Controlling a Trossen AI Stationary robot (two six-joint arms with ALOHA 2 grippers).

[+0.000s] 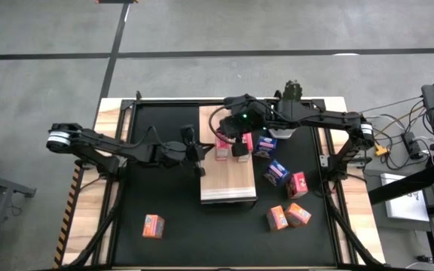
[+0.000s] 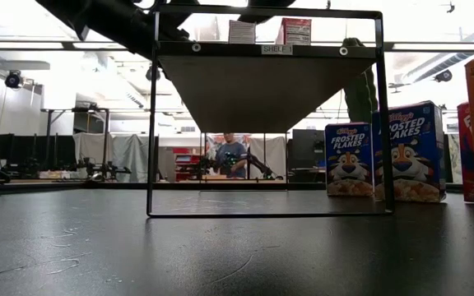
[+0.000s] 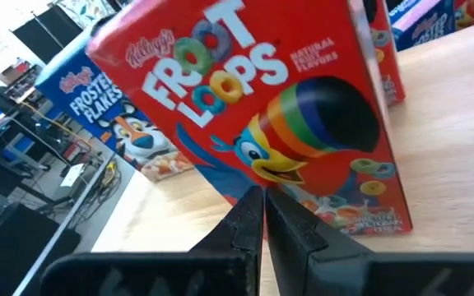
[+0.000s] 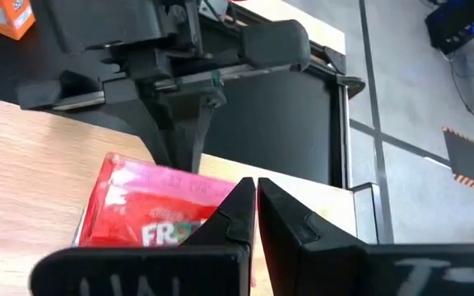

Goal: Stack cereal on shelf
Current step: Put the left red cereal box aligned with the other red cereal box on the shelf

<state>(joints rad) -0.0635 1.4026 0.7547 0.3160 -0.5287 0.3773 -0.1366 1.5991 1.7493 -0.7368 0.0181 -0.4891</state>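
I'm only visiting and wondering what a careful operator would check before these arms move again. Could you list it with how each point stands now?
1. Shelf has bare wood free: ok, its near half is empty.
2. Froot Loops box stands upright on the shelf: ok.
3. Left gripper jaws shut, holding nothing: ok; it sits close to that box.
4. Right gripper jaws shut, empty: ok, above the shelf's far end.
5. Arms clear of each other: cannot tell; they are close over the shelf.
6. Boxes left on the black mat: not ok, the orange box and others wait.
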